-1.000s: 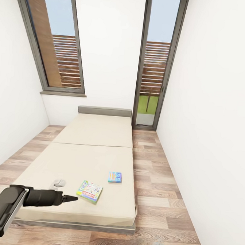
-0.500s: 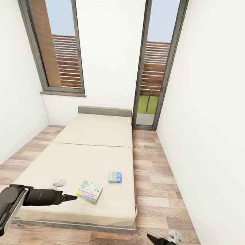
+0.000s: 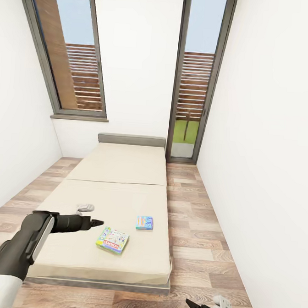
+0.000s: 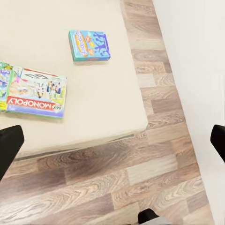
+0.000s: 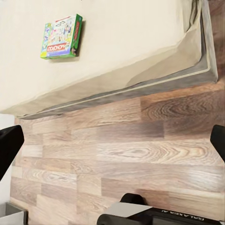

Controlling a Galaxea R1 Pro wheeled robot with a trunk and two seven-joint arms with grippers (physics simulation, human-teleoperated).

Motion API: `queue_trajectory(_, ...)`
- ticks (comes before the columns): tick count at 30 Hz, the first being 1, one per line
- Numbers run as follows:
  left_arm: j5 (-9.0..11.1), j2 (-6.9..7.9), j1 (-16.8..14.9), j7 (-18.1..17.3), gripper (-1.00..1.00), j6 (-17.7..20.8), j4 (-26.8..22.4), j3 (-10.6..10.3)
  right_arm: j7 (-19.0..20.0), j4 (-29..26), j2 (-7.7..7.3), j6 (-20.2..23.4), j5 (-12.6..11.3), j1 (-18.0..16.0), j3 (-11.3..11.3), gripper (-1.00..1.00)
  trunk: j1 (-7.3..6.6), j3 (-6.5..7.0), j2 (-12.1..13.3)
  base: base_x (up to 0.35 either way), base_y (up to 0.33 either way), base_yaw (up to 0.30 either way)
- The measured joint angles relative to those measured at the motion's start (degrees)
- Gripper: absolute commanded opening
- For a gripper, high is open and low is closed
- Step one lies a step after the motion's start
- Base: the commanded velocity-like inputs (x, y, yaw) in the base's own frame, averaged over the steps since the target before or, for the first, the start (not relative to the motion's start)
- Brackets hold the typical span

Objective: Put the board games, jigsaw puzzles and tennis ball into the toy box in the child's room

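Note:
Two board games lie on the beige bed point(image 3: 120, 179) near its foot: a green Monopoly box point(image 3: 112, 240) point(image 4: 33, 91) point(image 5: 62, 36) and a smaller blue box point(image 3: 144, 222) point(image 4: 89, 45) beyond it. My left gripper point(image 3: 94, 223) point(image 4: 112, 145) hovers over the mattress just left of the Monopoly box, its fingers wide apart and empty. My right gripper point(image 3: 194, 306) point(image 5: 112, 143) hangs low over the floor off the bed's foot corner, open and empty. The table, toy box, jigsaw puzzles and tennis ball are out of view.
White walls close in on both sides of the bed. A strip of wood-plank floor point(image 3: 200, 221) runs along the bed's right side. Tall windows point(image 3: 196, 74) stand behind the grey headboard point(image 3: 132, 139).
My left arm has risen and reached forward over the mattress, closer to the Monopoly box. The right gripper has come up into the bottom right of the head view. The games lie unmoved.

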Motion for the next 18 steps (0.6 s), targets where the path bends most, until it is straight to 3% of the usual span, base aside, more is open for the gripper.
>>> queue_trajectory(3, 0.05, -1.21, -0.19, 3.8, 1.0, -0.15, 0.16, 0.0, -0.01, 0.07, 0.0, -0.27, 0.05, 0.0, 0.04, 1.0, 0.0, 0.0, 0.0, 0.0, 0.0, 0.0)
queue_trajectory(13, -0.4, -2.91, -0.29, 8.12, 1.0, -0.4, 0.26, -0.26, 0.0, 0.1, -0.02, -0.47, 0.13, 0.04, -0.25, 1.0, 0.0, 0.0, 0.0, 0.001, -0.001, 0.0)
queue_trajectory(18, -0.43, -4.87, -0.29, 15.49, 1.0, -0.82, 0.84, -0.58, -0.1, 0.09, -0.02, -0.57, 0.21, 0.01, -0.27, 1.0, -0.02, 0.0, -0.01, 0.091, -0.087, 0.0)
